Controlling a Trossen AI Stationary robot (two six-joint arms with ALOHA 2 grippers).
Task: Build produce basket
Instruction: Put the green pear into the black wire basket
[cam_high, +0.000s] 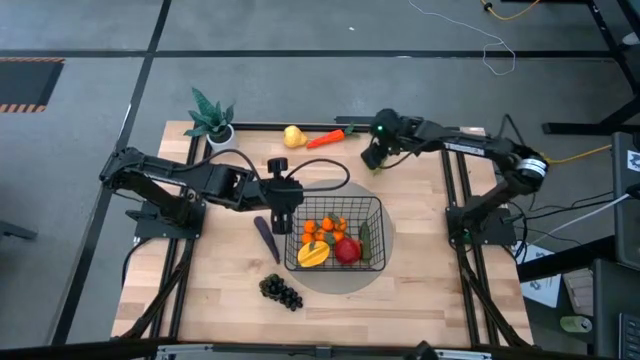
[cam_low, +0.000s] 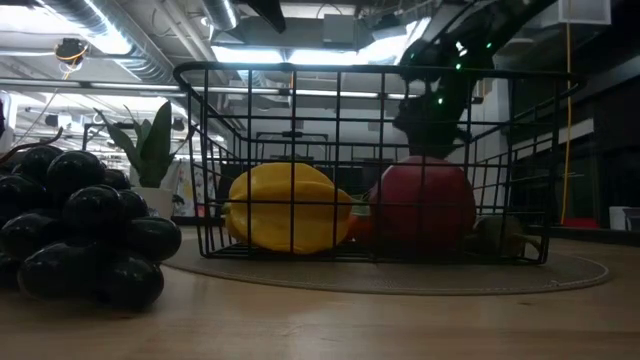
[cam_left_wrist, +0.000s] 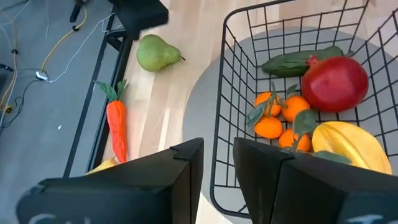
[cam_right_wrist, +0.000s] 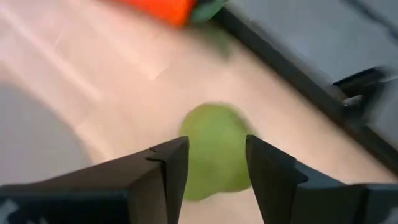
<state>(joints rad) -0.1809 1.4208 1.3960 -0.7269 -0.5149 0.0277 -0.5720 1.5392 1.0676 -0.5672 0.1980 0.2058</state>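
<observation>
The black wire basket (cam_high: 383, 205) stands on a grey round mat at the table's middle. It holds a red pomegranate (cam_left_wrist: 334, 84), a yellow mango (cam_left_wrist: 348, 143), oranges (cam_left_wrist: 273, 118) and a cucumber (cam_left_wrist: 298, 61). My left gripper (cam_high: 283, 215) hovers open just left of the basket's left wall, with nothing between its fingers (cam_left_wrist: 217, 168). My right gripper (cam_high: 375, 160) is open, pointing down over a green pear (cam_right_wrist: 214, 152) that lies on the table beyond the basket's far side. A carrot (cam_high: 325, 138) and a yellow pear (cam_high: 293, 135) lie at the far edge.
A purple eggplant (cam_high: 267, 238) lies left of the basket and dark grapes (cam_high: 282, 291) lie near its front left corner. A potted plant (cam_high: 212, 118) stands at the far left corner. Bare wood lies along the near edge.
</observation>
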